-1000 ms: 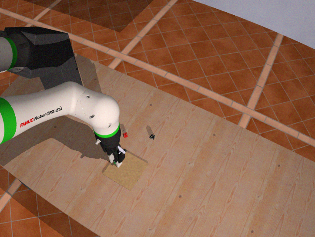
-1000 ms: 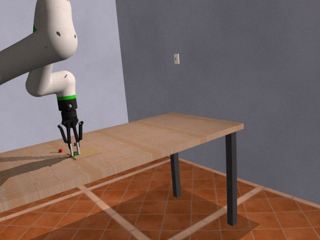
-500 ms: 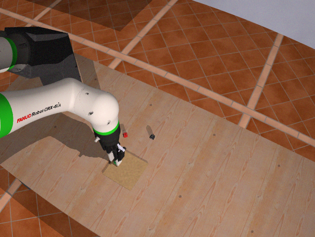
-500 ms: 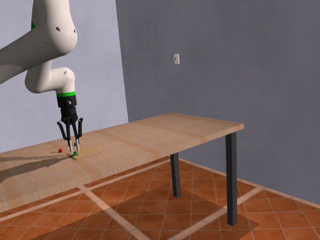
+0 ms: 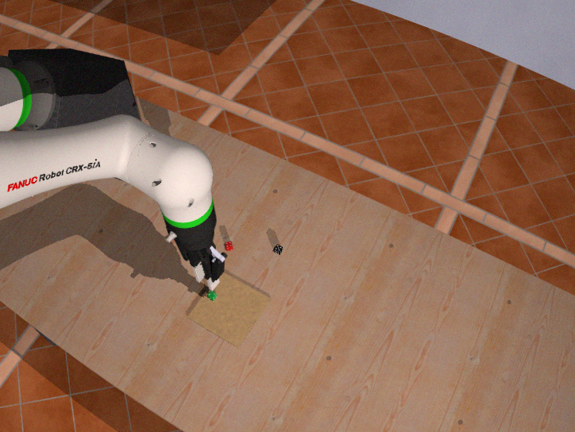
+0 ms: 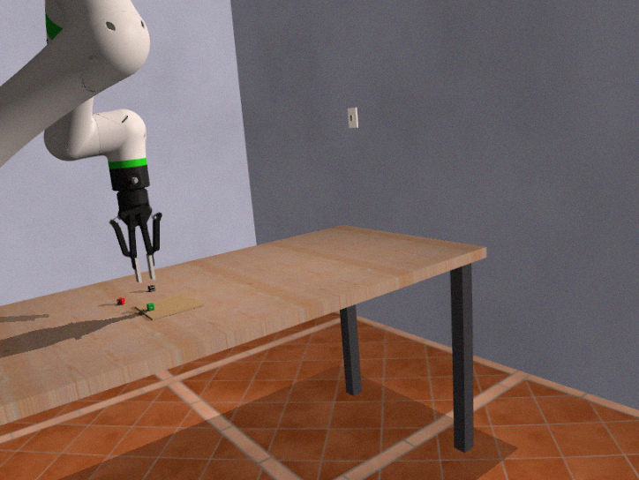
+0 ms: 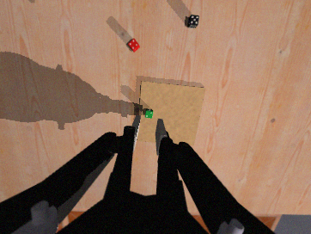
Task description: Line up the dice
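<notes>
A small green die (image 5: 211,295) lies flat on the tan mat (image 5: 229,310), near the middle of the mat's edge closest to the robot's base. It also shows in the wrist view (image 7: 149,113) and in the exterior view (image 6: 150,306). A red die (image 5: 228,246) and a black die (image 5: 277,249) lie on the bare table beyond the mat, apart from each other. My gripper (image 6: 145,277) hangs well above the green die, pointing straight down. Its fingers stand a little apart with nothing between them.
The wooden table (image 6: 289,268) stretches far to the right of the mat. The arm's shadow (image 7: 51,90) falls on the table left of the mat. The red die (image 7: 133,45) and the black die (image 7: 192,21) sit at the top of the wrist view.
</notes>
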You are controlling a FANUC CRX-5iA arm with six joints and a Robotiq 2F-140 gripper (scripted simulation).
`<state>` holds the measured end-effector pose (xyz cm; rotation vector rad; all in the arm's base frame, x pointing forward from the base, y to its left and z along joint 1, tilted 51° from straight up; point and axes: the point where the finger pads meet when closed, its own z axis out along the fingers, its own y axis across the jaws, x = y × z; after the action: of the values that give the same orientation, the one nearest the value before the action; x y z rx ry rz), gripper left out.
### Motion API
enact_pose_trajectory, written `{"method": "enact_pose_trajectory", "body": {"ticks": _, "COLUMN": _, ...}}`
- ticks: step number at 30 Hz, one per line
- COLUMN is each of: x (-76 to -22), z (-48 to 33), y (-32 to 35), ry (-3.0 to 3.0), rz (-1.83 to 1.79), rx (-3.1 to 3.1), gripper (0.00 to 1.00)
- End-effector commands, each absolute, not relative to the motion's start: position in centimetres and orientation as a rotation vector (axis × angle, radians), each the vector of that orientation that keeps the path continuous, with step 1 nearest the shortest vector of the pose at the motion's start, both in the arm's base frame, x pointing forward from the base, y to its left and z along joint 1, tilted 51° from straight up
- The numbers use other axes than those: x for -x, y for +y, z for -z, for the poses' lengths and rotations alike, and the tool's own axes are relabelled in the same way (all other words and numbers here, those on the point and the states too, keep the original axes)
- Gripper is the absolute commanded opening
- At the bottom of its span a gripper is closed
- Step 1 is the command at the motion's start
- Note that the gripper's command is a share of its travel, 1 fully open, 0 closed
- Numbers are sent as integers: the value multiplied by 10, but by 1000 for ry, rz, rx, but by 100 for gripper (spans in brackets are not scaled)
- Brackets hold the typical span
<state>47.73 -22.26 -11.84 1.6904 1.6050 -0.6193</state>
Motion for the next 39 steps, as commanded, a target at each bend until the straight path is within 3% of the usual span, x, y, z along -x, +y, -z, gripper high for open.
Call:
{"method": "enact_pose_trajectory", "body": {"ticks": 1, "x": -476, "z": 112, "y": -216, "ry": 1605, "rz": 622, "rx": -1691, "gripper": 19}}
{"method": "enact_pose_trajectory", "body": {"ticks": 8, "x": -476, "z": 110, "y": -213, "ry": 1605, "rz": 622, "rx": -1691, "gripper": 19}}
{"method": "enact_pose_trajectory", "body": {"ticks": 9, "x": -476, "z": 110, "y": -213, "ry": 1605, "rz": 622, "rx": -1691, "gripper": 100}}
{"method": "enact_pose_trajectory", "body": {"ticks": 39, "x": -475, "z": 117, "y": -209, "ry": 1486, "rz": 559, "rx": -1777, "gripper": 100}}
